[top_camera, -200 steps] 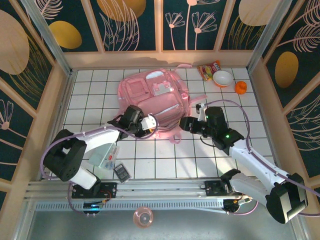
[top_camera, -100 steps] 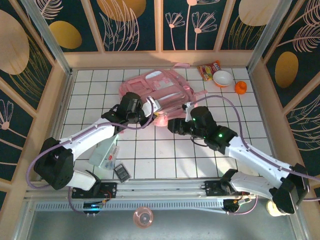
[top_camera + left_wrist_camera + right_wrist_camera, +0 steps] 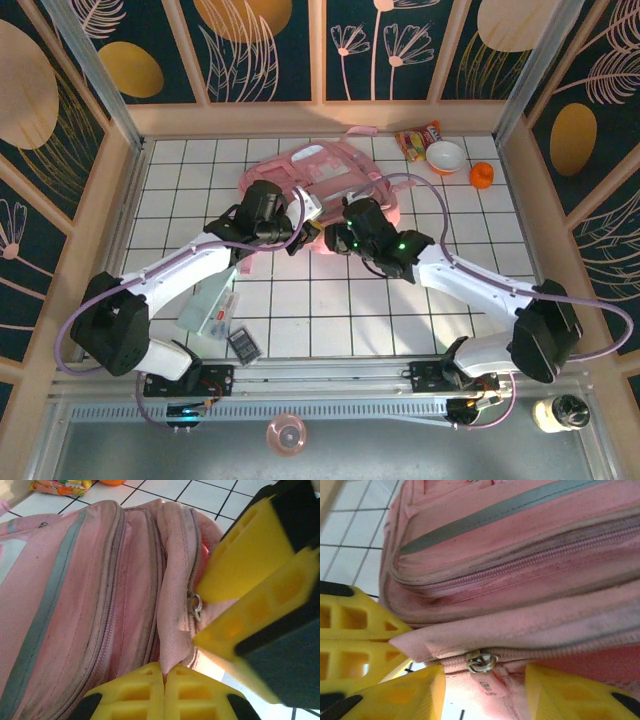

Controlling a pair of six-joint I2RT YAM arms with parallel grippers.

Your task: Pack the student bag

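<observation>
Pink student bag (image 3: 325, 180) sits toward the far edge of the tiled tabletop (image 3: 330, 310), about mid-width. Left gripper (image 3: 164, 677) is pinched tight on the bag's edge fabric. Right gripper (image 3: 485, 692) is spread wide around the zip pull (image 3: 481, 661), seemingly not gripping anything, though that's hard to call.

Bag (image 3: 530, 555) w/ grey stripe up top; metal zip pull (image 3: 481, 662) sits btwn right gripper's (image 3: 485, 692) spread fingers. Left gripper's fingers (image 3: 350, 630) touch bag's edge.
</observation>
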